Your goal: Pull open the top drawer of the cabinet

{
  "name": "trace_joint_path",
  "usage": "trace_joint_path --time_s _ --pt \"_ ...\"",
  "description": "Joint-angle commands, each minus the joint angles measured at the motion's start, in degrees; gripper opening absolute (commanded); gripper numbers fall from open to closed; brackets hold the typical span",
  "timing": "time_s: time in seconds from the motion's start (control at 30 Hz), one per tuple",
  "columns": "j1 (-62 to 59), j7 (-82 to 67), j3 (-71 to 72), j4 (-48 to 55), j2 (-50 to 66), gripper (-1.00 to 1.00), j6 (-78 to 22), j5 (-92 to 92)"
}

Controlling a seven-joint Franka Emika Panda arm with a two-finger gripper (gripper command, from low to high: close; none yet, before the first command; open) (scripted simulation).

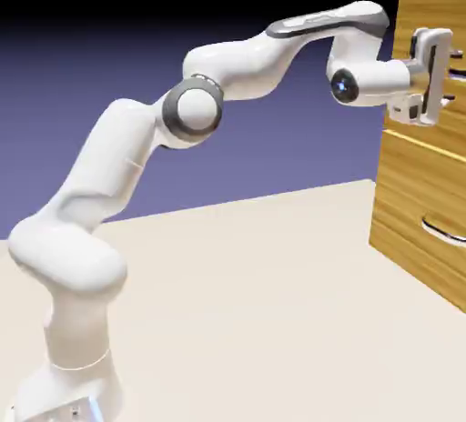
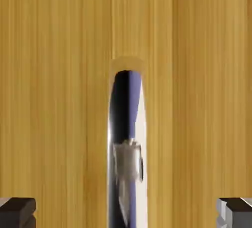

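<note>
The cabinet [image 1: 423, 138] stands at the right of the exterior view, on the far right part of the pale bench [image 1: 255, 266], its honey-brown wood grain running across stacked fronts. The top drawer [image 1: 435, 11] is its uppermost front, and it looks flush with the cabinet, so it appears not yet pulled out. A lower drawer's handle [image 1: 444, 229] shows as a silver curve further down.

The white arm reaches up and to the right, and the gripper [image 1: 444, 67] is held level against the top drawer's front. In the hand view the top drawer's handle [image 2: 127, 148] runs as a slim, shiny bar up the middle of the picture, with wood grain filling everything behind it. The gripper's two grey fingertips [image 2: 17, 212] sit at the bottom corners, wide apart, with the bar midway between them and touching neither. Nothing is held.

The handle looks like rigid polished metal, so it should not bend or give, but its smooth surface could let the pads slide if the grip is shallow. The best hold is probably across the middle of the bar, pads on both sides, followed by a straight pull outward. A wooden drawer of this width is likely to have some weight and drag.
</note>
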Motion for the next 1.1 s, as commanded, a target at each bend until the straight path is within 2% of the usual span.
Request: trace_joint_path --time_s 0.0,0.5,0.53,0.83,1.07 --pt "-0.2 2.5 -0.6 0.8 0.9 0.00 -0.2 -1.6" --pt "-2.4 38.8 -9.7 12.4 14.4 0.00 -3.1 -25.1" --pt "-2.4 38.8 -9.7 12.4 14.4 -1.00 -3.1 -25.1" --pt "1.9 18.8 -7.7 3.6 6.9 -1.00 -2.3 -10.8" --pt "9.1 1.4 -12.4 -6.8 0.0 -1.00 -3.9 4.9"
